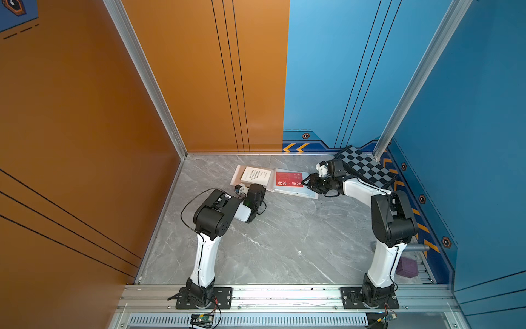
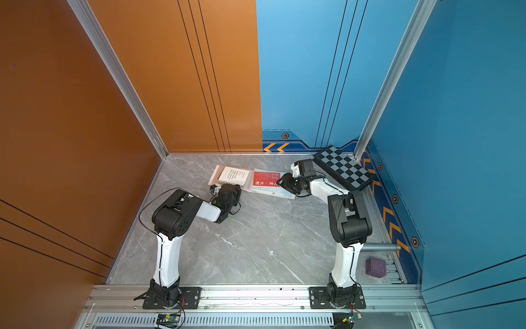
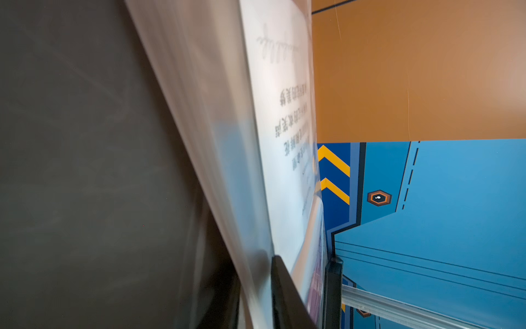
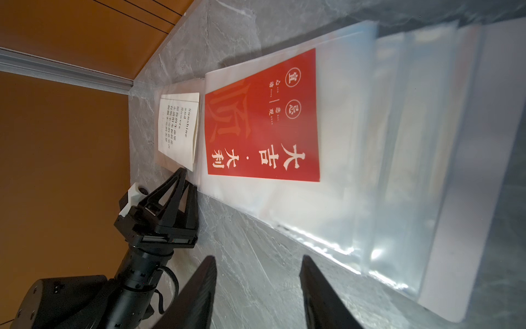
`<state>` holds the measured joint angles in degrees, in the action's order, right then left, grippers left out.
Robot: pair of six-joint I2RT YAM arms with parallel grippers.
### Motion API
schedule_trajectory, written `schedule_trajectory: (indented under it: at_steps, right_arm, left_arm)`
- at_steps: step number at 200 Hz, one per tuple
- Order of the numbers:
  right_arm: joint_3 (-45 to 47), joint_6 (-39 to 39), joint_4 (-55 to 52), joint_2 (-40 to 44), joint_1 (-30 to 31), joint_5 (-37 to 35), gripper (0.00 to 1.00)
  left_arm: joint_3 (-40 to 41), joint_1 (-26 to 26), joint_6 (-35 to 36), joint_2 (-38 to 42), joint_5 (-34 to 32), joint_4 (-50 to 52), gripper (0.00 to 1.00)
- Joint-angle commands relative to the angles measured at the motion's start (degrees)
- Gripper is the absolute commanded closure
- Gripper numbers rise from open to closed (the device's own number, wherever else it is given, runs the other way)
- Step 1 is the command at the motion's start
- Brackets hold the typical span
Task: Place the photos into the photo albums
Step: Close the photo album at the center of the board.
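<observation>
The photo album point(image 1: 296, 192) point(image 2: 273, 191) lies open at the back of the table, and its clear sleeve pages point(image 4: 427, 142) fan out on the right side. A red photo point(image 1: 289, 179) point(image 4: 262, 119) sits in the top right-hand sleeve. A white photo point(image 1: 256, 174) point(image 4: 178, 128) with black print lies on the left half. My left gripper point(image 4: 182, 172) point(image 3: 306, 260) meets the album's near edge, shut on the white photo point(image 3: 284, 142) and the clear film over it. My right gripper point(image 4: 257, 265) point(image 1: 308, 182) hangs open beside the album's right edge, holding nothing.
A black-and-grey checkered board point(image 1: 364, 168) leans in the back right corner, just behind my right arm. A purple cube point(image 1: 406, 266) and a grey rod point(image 1: 412, 247) sit by the right wall. Orange and blue walls close in the table's left, back and right.
</observation>
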<state>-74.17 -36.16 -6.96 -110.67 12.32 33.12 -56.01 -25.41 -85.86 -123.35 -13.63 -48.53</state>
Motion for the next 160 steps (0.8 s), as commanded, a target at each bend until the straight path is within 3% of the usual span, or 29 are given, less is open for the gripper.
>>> schedule_trajectory:
  at_steps: [1,61,160]
  right_arm:
    - [0.84,1.22,-0.75,2.33,-0.41,-0.34,0.5]
    - [1.45,1.46,-0.95,3.11,-0.92,0.17,0.5]
    - [-0.1,1.71,-2.07,-1.98,-1.43,1.28,0.5]
  left_arm:
    - [-0.66,0.7,5.15,-2.07,3.65,3.24,0.84]
    - [-1.17,2.12,13.67,-0.01,6.64,2.65,0.98]
    - [-0.06,0.18,33.08,7.8,7.22,8.33,1.0]
